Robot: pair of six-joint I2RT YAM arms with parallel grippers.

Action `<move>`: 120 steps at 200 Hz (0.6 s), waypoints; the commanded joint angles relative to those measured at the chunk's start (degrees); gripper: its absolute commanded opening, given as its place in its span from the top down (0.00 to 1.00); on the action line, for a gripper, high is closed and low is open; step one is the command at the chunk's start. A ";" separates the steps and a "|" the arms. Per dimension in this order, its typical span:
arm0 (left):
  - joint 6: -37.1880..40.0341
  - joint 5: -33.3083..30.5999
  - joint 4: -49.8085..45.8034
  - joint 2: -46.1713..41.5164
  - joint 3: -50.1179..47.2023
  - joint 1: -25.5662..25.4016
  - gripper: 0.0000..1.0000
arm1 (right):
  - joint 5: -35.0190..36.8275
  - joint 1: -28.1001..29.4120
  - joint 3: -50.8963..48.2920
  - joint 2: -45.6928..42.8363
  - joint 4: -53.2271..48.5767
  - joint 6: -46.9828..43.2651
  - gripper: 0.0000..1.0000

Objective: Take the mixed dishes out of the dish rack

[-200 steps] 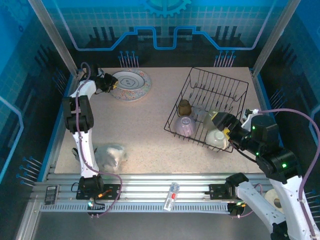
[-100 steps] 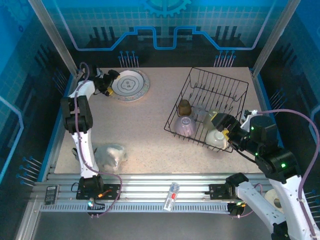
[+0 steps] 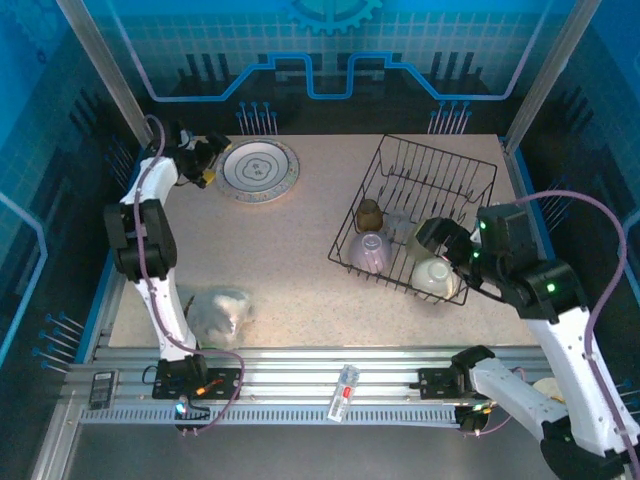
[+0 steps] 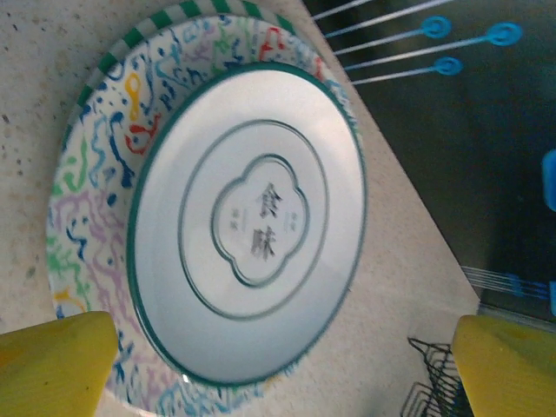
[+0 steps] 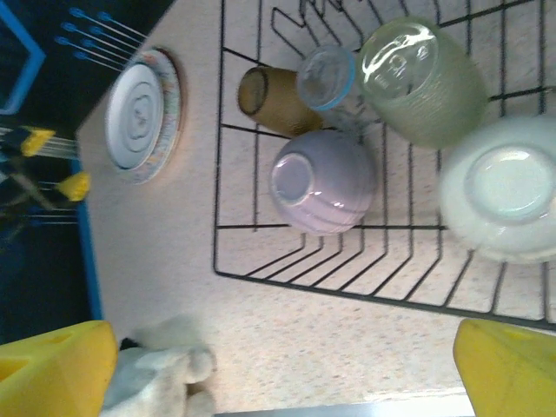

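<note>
Left of the rack (image 3: 440, 168), two stacked plates (image 3: 258, 168) lie unloaded, with the left gripper (image 3: 210, 166) beside them, spread and empty. Inside the rack are two bowls, the lilac bowl (image 5: 321, 181) and the white bowl (image 5: 504, 187). There are also two cups, the brown cup (image 5: 269, 100) and the clear cup (image 5: 326, 76), plus one green glass (image 5: 426, 80). Over its near side the right gripper (image 3: 438, 240) hangs spread; next it likely drops onto a bowl's rim.

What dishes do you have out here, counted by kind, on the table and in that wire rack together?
Plates: 2, a white plate stacked on a patterned plate, on the table.
Bowls: 2, a lilac bowl and a white bowl, in the dish rack.
Cups: 2, a brown cup and a clear cup, also in it.
Glasses: 1, a pale green glass, also in it.
Total: 7.
</note>
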 commanded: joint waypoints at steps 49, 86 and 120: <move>-7.66 7.25 8.13 -30.57 -24.07 -2.19 0.01 | 14.38 0.29 0.85 11.16 -0.27 -16.13 0.00; -25.85 11.82 26.83 -42.23 -40.34 -6.56 0.01 | 10.73 -4.95 -2.53 18.27 7.37 -20.41 0.00; -23.60 8.75 20.45 -48.65 -39.17 -20.30 0.01 | 8.57 -8.06 -4.40 23.35 12.84 -22.83 0.03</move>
